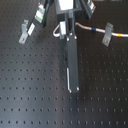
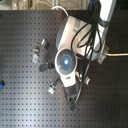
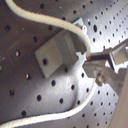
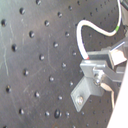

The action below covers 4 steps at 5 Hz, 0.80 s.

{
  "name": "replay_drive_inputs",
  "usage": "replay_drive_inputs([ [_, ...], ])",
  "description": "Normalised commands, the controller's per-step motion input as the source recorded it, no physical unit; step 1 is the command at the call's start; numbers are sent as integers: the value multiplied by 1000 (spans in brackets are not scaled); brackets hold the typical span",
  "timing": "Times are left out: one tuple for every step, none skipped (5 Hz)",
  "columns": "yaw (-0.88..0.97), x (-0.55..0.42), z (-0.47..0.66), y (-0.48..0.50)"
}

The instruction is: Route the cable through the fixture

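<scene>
The claw (image 3: 89, 64) pinches the cable (image 3: 75, 32) just beside a grey clip (image 3: 57, 54), at centre right of the first wrist view; its metal fingers (image 3: 102, 59) close on the white cord where it bends past the clip's edge. The grip sits that close, it seems, so the cord can be steered into the clip's slot. In the second wrist view the cable loops from upper left down to the claw (image 4: 92, 67), with a clip (image 4: 85, 90) below it.

In the first exterior view the arm (image 1: 67, 20) hangs at top centre over the black perforated tabletop (image 1: 30, 90); the cable (image 1: 92, 30) runs right to a clip (image 1: 106, 35) and on to the frame's right edge, showing a blue and a yellow-orange band. One more clip stands at upper left.

In the second exterior view the arm's body covers the claw and the grasp. Whether the cord already lies inside the near clip cannot be made out; the far ends are cut off.
</scene>
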Motion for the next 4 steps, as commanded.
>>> replay_drive_inputs([
  [0,0,19,0],
  [491,-49,38,-52],
  [866,-141,2,-29],
  [980,-98,1,-5],
])
